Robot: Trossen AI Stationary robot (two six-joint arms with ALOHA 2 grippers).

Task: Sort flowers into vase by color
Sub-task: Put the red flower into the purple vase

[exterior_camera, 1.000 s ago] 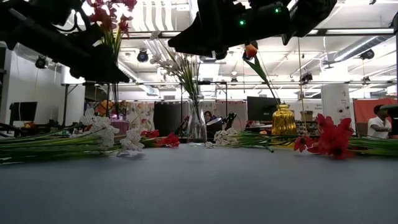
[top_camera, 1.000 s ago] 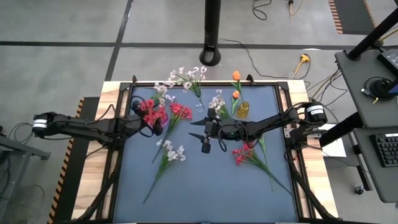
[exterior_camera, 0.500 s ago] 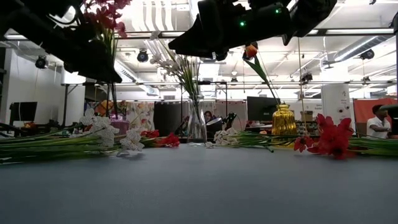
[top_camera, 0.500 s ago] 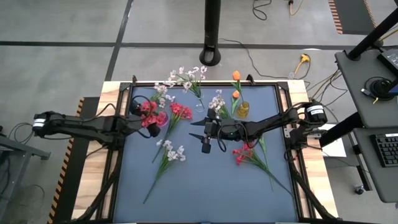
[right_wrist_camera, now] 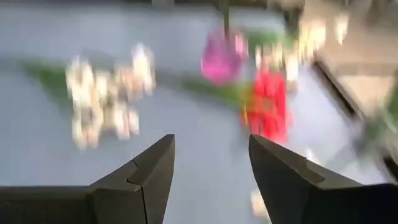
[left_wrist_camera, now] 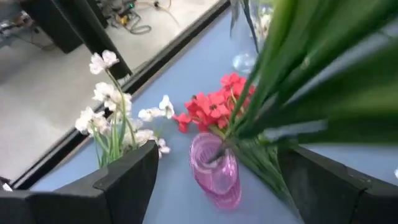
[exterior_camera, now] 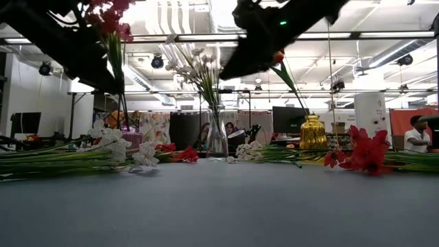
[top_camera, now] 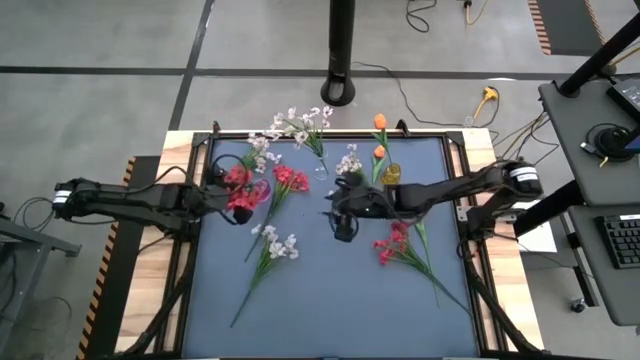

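The left gripper (top_camera: pixel 222 198) hangs wide open beside the translucent pink glass vase (left_wrist_camera: pixel 214 171), apparently having released the red-blossomed green-stemmed spray (left_wrist_camera: pixel 211 109) into it, while the right gripper (top_camera: pixel 343 222), part-open and empty, hovers mid-table.

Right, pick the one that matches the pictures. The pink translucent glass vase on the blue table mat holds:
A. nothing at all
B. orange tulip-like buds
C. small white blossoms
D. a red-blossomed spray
D: the left wrist view shows a red-blossomed spray with its green stem down inside the pink translucent glass vase, between the open fingers of the left gripper.
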